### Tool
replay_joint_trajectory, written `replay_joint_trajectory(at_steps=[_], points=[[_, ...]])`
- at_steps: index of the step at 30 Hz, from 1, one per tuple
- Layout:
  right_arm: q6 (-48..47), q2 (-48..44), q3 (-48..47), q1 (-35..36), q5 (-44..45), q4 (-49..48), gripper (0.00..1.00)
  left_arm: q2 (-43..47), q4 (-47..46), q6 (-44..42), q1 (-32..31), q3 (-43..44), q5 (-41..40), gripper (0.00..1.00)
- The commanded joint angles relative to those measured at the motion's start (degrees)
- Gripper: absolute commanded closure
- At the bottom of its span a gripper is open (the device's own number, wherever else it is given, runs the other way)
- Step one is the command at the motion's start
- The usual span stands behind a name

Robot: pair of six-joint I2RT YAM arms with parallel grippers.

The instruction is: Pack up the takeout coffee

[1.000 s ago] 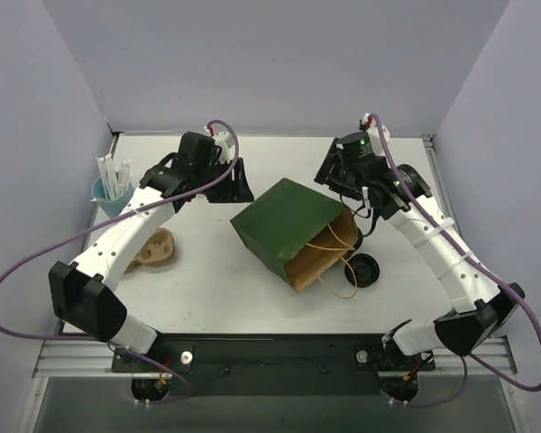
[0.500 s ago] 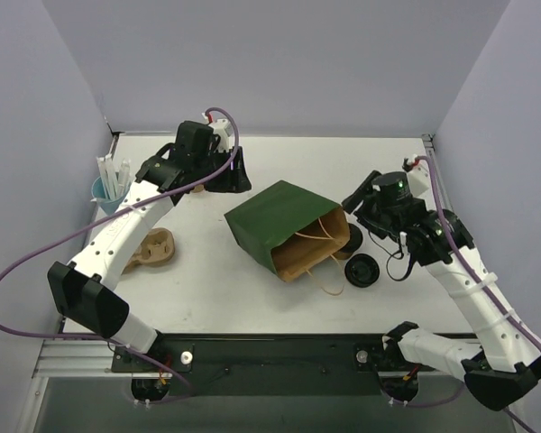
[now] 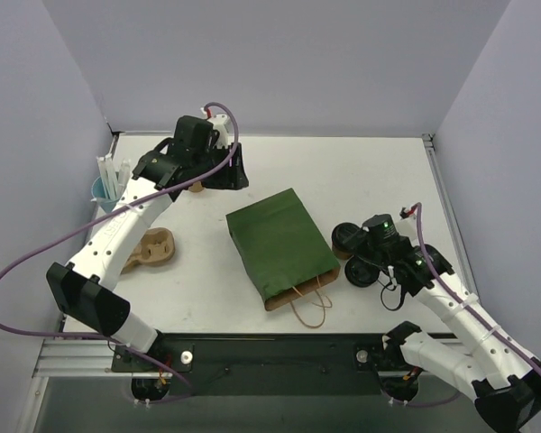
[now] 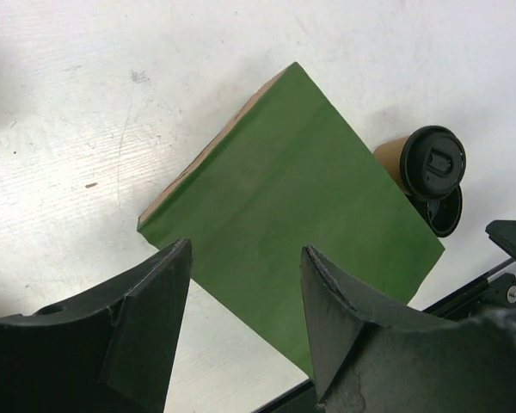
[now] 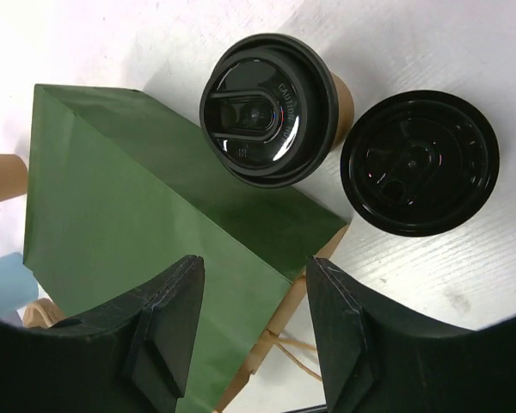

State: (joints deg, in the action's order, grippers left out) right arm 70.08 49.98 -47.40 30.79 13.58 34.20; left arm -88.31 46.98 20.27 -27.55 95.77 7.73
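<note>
**Q:** How do your jaws stand?

**A:** My right jaws are released with nothing between them, hanging over the takeout coffee [image 5: 271,107]. My left jaws are released and bare too, up beyond the far end of the green bag [image 4: 301,224], looking down on it.

**Q:** And the coffee?

**A:** It's on the worktop [image 3: 388,180], just beside the bag's right edge. The loose black lid [image 5: 420,163] is right next to it. Nothing is packed yet.

**Q:** What could go wrong?

**A:** The bag lies flat, with its mouth and handles [image 3: 308,302] toward my bases, and the mouth looks nearly closed. If I bring the cup before that mouth is lifted, I'd likely just shove the paper along. The loose lid is also so close that a finger might land on it as I clench, skewing the grip. And if I squeeze too hard, the paper wall could buckle and pop the cover.
</note>
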Motion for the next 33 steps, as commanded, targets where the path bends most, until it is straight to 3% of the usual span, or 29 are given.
replay_joint_trajectory(at_steps=[1, 8, 14, 22, 26, 28, 33], points=[[2.06, -1.19, 2.03, -0.2, -1.19, -5.54, 0.49, 0.77, 0.92, -2.6, -2.85, 0.83, -0.95, 0.37], [9.86, -6.2, 12.66, 1.55, -5.94, -14.68, 0.49, 1.56, 1.27, -3.75, -4.09, -0.75, -4.38, 0.37], [15.17, -9.2, 17.43, 10.69, 0.91, -19.34, 0.42, 1.65, 1.45, -3.84, -4.09, -1.02, -5.35, 0.37], [19.48, -9.1, 22.33, 15.44, 6.98, -24.51, 0.4, 1.04, 2.24, -4.45, -4.62, -0.76, -5.7, 0.37], [18.07, -7.97, 22.88, 15.62, 7.95, -27.34, 0.44, 1.21, 2.24, -4.54, -4.97, -1.11, -6.32, 0.37], [15.62, -6.74, 22.53, 15.71, 8.04, -30.93, 0.51, 0.78, 2.59, -4.45, -5.06, -0.5, -6.32, 0.37], [3.26, -3.67, 17.61, 15.71, 6.64, -39.09, 0.8, 1.04, 2.77, -4.36, -5.41, 0.74, -7.29, 0.37]])
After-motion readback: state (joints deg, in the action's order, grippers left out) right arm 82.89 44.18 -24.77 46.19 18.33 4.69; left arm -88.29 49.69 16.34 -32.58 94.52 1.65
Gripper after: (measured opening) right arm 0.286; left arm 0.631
